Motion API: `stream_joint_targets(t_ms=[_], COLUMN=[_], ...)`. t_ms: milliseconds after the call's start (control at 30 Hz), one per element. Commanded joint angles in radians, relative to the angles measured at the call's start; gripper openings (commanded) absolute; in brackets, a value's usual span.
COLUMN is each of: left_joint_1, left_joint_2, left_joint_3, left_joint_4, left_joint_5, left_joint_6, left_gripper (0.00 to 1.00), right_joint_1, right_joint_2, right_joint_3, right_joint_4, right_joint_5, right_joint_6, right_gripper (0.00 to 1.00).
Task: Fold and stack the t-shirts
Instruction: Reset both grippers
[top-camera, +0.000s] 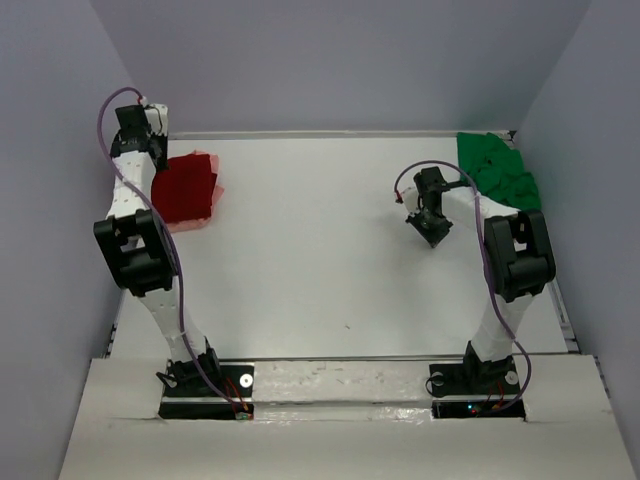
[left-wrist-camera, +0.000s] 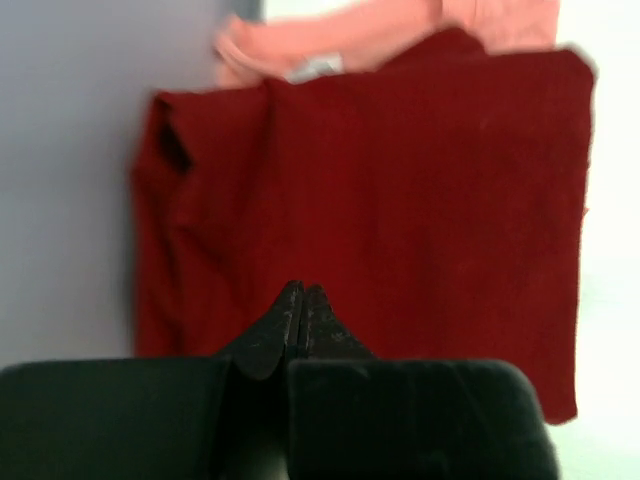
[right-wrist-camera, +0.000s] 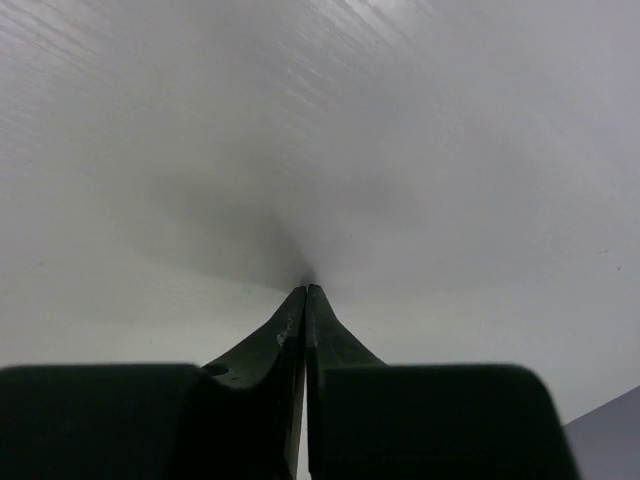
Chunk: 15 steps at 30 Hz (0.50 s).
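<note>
A folded dark red t-shirt (top-camera: 186, 190) (left-wrist-camera: 400, 200) lies at the table's far left on top of a salmon pink t-shirt (top-camera: 216, 188) (left-wrist-camera: 340, 45), whose edges stick out around it. My left gripper (top-camera: 157, 152) (left-wrist-camera: 303, 290) hovers at the red shirt's far edge, shut, with no cloth between its fingers. A bright green t-shirt (top-camera: 497, 168) lies crumpled in the far right corner. My right gripper (top-camera: 432, 236) (right-wrist-camera: 306, 288) is shut and empty, its tips pointing down at the bare white table (right-wrist-camera: 450, 200), left of the green shirt.
Grey walls (top-camera: 330, 60) close in the table (top-camera: 320, 270) at the back and on both sides. The left wall (left-wrist-camera: 70, 200) runs right beside the shirt pile. Both arm bases (top-camera: 205, 385) stand on the near edge.
</note>
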Motion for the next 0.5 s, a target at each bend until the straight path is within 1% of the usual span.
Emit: stream_joint_targets(t_ms=[0, 33, 133, 167, 200, 233, 467], left_joint_1=[0.008, 0.007, 0.008, 0.01, 0.01, 0.011, 0.025], left_joint_2=[0.037, 0.041, 0.078, 0.104, 0.117, 0.126, 0.141], left_joint_3=[-0.02, -0.02, 0.005, 0.026, 0.037, 0.043, 0.046], left_joint_4=[0.044, 0.07, 0.089, 0.086, 0.086, 0.093, 0.133], left_joint_5=[0.038, 0.009, -0.011, -0.057, -0.057, -0.091, -0.143], left_joint_6=[-0.06, -0.057, -0.043, -0.035, -0.035, -0.037, -0.014], left_gripper=[0.0, 0.0, 0.0, 0.0, 0.0, 0.0, 0.0], right_joint_1=[0.003, 0.003, 0.003, 0.003, 0.003, 0.003, 0.003], right_joint_2=[-0.004, 0.002, 0.022, 0.028, 0.034, 0.04, 0.104], right_joint_3=[-0.012, -0.014, -0.012, -0.009, -0.009, -0.008, 0.014], right_joint_4=[0.001, 0.001, -0.002, -0.004, -0.006, -0.007, -0.018], right_joint_5=[0.042, 0.047, 0.068, 0.073, 0.074, 0.077, 0.093], right_joint_6=[0.002, 0.0, -0.002, -0.002, -0.002, -0.002, 0.0], right_gripper=[0.02, 0.0, 0.0, 0.0, 0.0, 0.0, 0.0])
